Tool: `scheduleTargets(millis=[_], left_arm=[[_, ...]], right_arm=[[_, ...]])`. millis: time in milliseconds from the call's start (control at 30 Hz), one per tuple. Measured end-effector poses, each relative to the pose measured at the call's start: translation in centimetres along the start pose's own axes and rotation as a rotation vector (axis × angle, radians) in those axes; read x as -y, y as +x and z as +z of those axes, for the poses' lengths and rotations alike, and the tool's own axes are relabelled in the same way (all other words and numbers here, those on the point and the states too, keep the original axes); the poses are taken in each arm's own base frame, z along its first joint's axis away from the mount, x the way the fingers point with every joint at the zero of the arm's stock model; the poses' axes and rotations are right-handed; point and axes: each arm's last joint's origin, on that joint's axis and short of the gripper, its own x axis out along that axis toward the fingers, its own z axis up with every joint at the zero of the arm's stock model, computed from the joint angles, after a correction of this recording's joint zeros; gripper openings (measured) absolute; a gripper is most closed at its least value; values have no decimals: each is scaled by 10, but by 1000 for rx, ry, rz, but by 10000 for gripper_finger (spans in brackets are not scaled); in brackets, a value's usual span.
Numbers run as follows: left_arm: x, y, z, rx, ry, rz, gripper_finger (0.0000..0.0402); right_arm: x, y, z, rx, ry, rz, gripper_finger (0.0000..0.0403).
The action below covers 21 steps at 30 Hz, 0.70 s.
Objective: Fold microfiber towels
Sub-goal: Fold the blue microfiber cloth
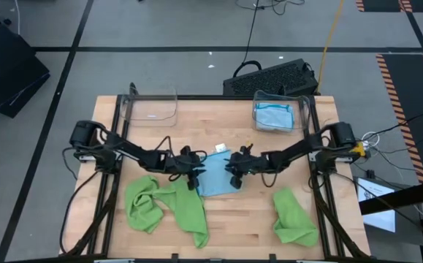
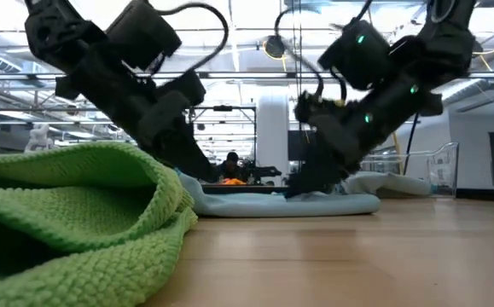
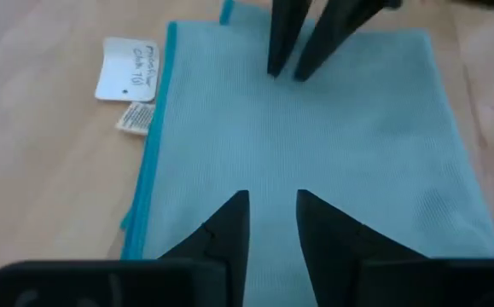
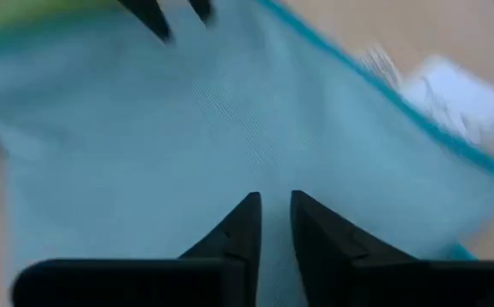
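Observation:
A light blue microfiber towel (image 1: 212, 177) with teal edging lies folded flat in the middle of the table. My left gripper (image 3: 272, 205) comes at it from the table's left, my right gripper (image 4: 274, 205) from the right. Each slants down over the towel's top face, the left stopped at a narrow gap, the right still closing. In the low view the right gripper's tips (image 2: 302, 192) reach the towel (image 2: 349, 203), while the left gripper's tips show at the towel's left end. Lime green towels lie crumpled at the near left (image 1: 164, 208) and near right (image 1: 293, 217). My left gripper points slanting down from the table's left at the towel's top face (image 3: 272, 170); I cannot tell whether its tips touch the cloth. My right gripper points slanting down from the table's right, its tips at the towel's top face (image 4: 272, 162); touching or just above, I cannot tell.
A clear bin (image 1: 151, 107) stands at the back left. Another bin (image 1: 275, 115) at the back right holds a folded blue towel. A white label (image 3: 127, 70) lies on the wood by the towel's teal edge. Bare wood shows between the two green towels.

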Motion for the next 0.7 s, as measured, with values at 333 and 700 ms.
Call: scheduleTargets(millis=[333, 700], left_arm=[[-16, 19, -8, 14, 64, 155, 93], [-22, -6, 45, 249, 155, 89, 93]], right_arm=[[-3, -2, -12, -144, 98, -63, 6], [-22, -24, -22, -229, 225, -89, 1]])
